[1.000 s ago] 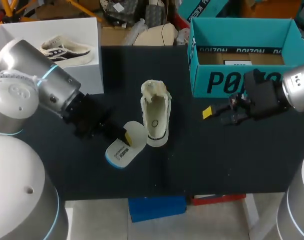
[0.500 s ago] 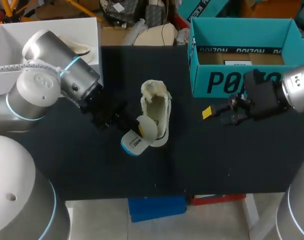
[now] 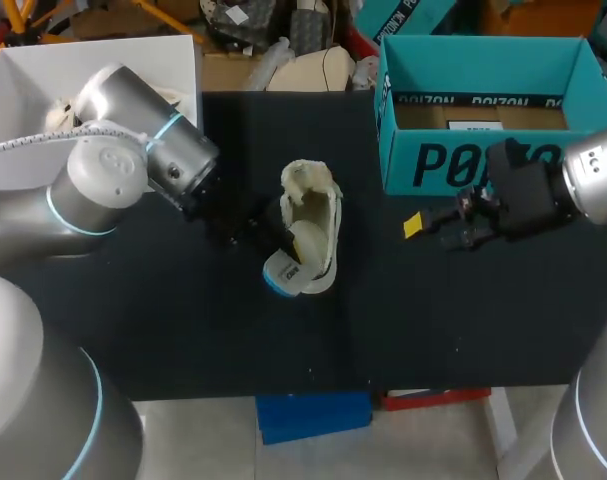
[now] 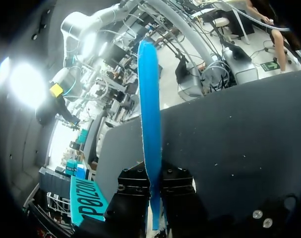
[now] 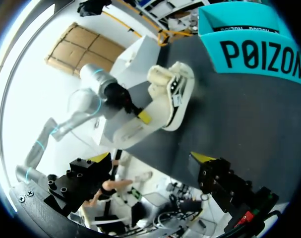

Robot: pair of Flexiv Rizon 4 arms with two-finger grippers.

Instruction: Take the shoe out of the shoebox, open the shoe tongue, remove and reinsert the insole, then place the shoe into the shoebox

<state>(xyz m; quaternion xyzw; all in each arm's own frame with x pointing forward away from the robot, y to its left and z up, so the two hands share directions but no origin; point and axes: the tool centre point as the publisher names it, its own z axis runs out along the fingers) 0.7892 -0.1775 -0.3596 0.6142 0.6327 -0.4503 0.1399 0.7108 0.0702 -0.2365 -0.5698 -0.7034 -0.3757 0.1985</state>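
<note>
The shoe (image 3: 318,215) sits sole down at the middle of the table (image 3: 433,320), outside the teal shoebox (image 3: 483,160), which stands open at the far right corner. The left gripper (image 4: 152,191) is clamped on the insole (image 3: 288,265), both fingers pressing its blue-edged faces. One end of the insole lies against the shoe's opening, and the other juts out toward the front edge. The right gripper (image 5: 150,158) hovers just in front of the shoebox, its fingers wide apart and holding nothing. A white box (image 3: 173,60) stands at the far left corner.

Insole (image 3: 289,263) tilted, perhaps entering cream shoe (image 3: 329,215)
</note>
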